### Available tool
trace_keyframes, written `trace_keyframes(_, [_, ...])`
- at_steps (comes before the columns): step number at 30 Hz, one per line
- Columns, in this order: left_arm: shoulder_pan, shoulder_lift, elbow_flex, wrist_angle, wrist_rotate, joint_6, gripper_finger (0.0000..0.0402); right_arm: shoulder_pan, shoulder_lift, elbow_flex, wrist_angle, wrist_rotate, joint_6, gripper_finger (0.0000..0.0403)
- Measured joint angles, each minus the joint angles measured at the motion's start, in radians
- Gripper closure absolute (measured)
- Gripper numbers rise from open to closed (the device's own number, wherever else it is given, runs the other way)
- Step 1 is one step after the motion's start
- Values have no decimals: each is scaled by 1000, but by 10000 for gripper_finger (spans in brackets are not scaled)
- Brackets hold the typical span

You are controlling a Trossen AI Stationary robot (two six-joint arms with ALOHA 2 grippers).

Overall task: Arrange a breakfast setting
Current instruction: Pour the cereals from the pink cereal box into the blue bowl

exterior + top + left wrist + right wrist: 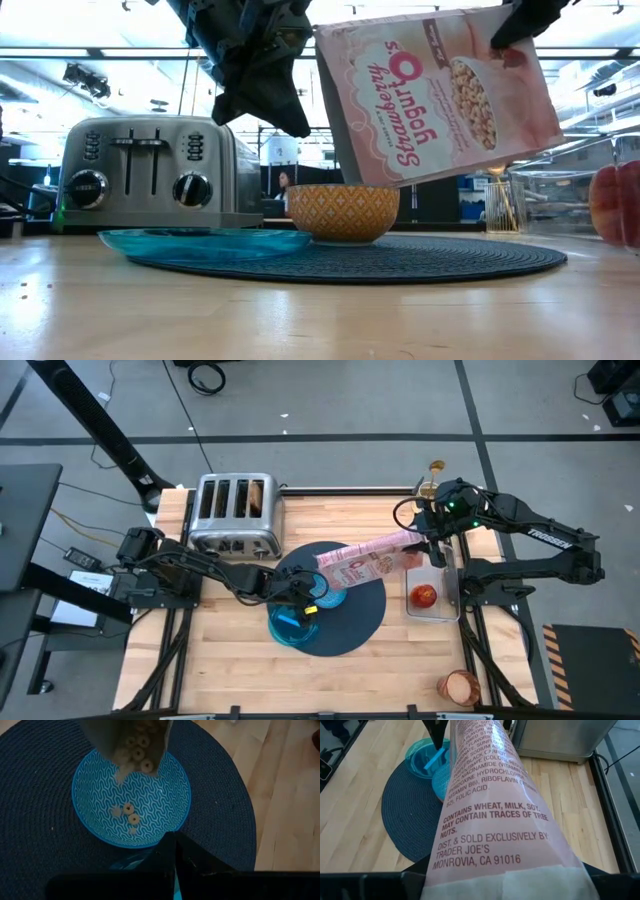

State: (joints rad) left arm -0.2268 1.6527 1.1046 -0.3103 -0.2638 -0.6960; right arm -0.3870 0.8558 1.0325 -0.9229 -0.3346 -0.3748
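1. Nearest the right wrist camera: pink cereal box [490, 815], held at its closed bottom end by the right gripper [432, 545], jaws pinching the box. Box is tipped mouth-down so the contents run out by gravity.
2. Box mouth sits right over the small blue bowl [131, 797]; cereal rings [131, 815] are dropping in, and only a few lie on the bowl floor, so I judge the pour barely started.
3. Bowl stands on the round dark slate-blue mat [365, 610], near its middle, touching the teal plate [293, 625] that overlaps the mat's near-left edge. From the low view the bowl's outside [342, 212] reads orange-patterned.
4. Left gripper [300, 592] hangs just above the bowl and plate, pointing down, jaws pressed together above something light blue; I can't tell what. It looks parked there to watch or steady the bowl side.
5. Right arm reaches in from the far-right corner of the worktop [225, 660], forearm high, wrist rolled to angle the box down toward centre. Left arm stretches from the left edge, past the toaster [235, 512], elbow low.
6. Rest of the setting is unplaced: red fruit [424, 596] in a clear tray [447, 610] right of the mat, amber cup [461, 686] at the near-right corner, toast slice [257, 495] in a toaster slot.
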Motion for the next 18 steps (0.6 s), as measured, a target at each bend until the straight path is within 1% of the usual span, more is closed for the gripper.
trace_keyframes(10, [0, 0, 0, -1, 8, 0, 396, 5, 0, 0, 9, -42, -8, 214])
trace_keyframes(12, [0, 0, 0, -1, 8, 0, 396, 6, 0, 0, 4, -22, -10, 214])
trace_keyframes(15, [0, 0, 0, -1, 12, 0, 396, 10, 0, 0, 4, -34, -10, 214])
trace_keyframes(18, [0, 0, 0, -1, 16, 0, 396, 16, 0, 0, 1, -23, -10, 214])
